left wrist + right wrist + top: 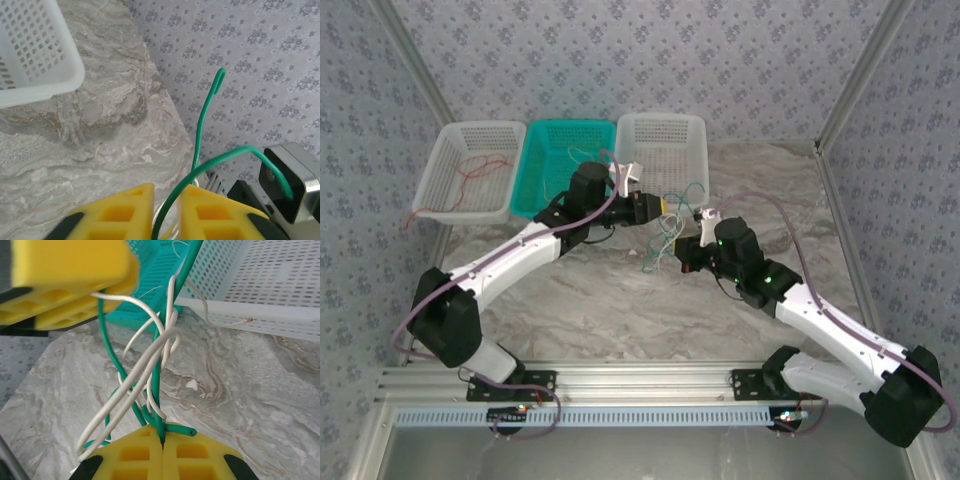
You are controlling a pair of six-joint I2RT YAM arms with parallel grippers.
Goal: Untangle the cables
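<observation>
Right wrist view of a green wire pinched and wound about with white

Seen from the right gripper (162,442), clamped shut on the green wire (157,390) at the seam of its yellow tips. Rises from that pinch up and away, long axis pointing almost straight ahead toward the left gripper (166,207) opposite. Wrapped on the way by the white wires (125,297), looped and crossed round the green strand in mid-air above the marbled table (240,405), just short of the teal basket (150,265) and the white basket (280,285).

From the left wrist, set narrow about green wire too, with a slit of daylight beside it. Cannot tell whether pinched there or merely enclosed.

From above, facing each other almost tip to tip near the table's middle, tangle strung between, left gripper on the basket side.

By this reading, puts the green strand on one line between the two grippers. Probably calls for drawing apart along that line, or for sliding the white loops off along it. Risks cinching the knot if pulled crosswise. Equally near for both arms, with a sure hold on the right alone.
</observation>
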